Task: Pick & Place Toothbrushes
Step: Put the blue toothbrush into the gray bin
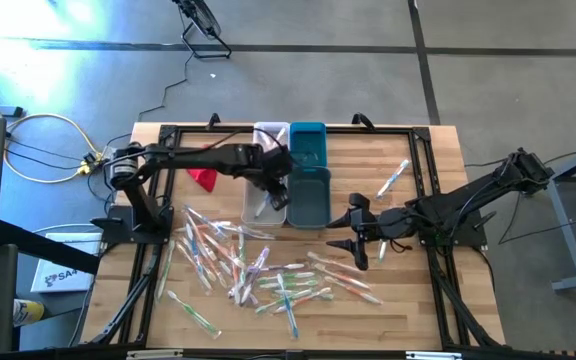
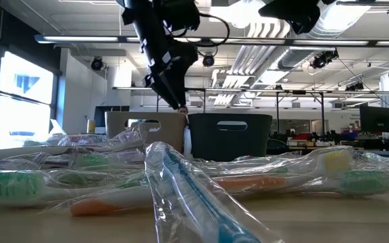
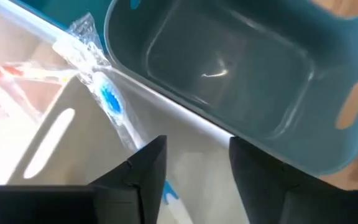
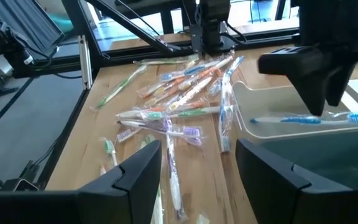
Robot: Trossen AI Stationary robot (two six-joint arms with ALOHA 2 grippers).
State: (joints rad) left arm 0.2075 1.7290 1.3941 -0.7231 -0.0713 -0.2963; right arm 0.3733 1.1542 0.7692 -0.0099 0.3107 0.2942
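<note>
The left gripper (image 1: 271, 187) hung over the white bin (image 1: 258, 205), fingers parted and empty, a blue toothbrush (image 3: 109, 99) lying in the bin below, apparently just dropped. The right gripper (image 1: 351, 240) waited open above the toothbrushes (image 1: 258, 270) heaped on the table (image 1: 418, 300).
</note>
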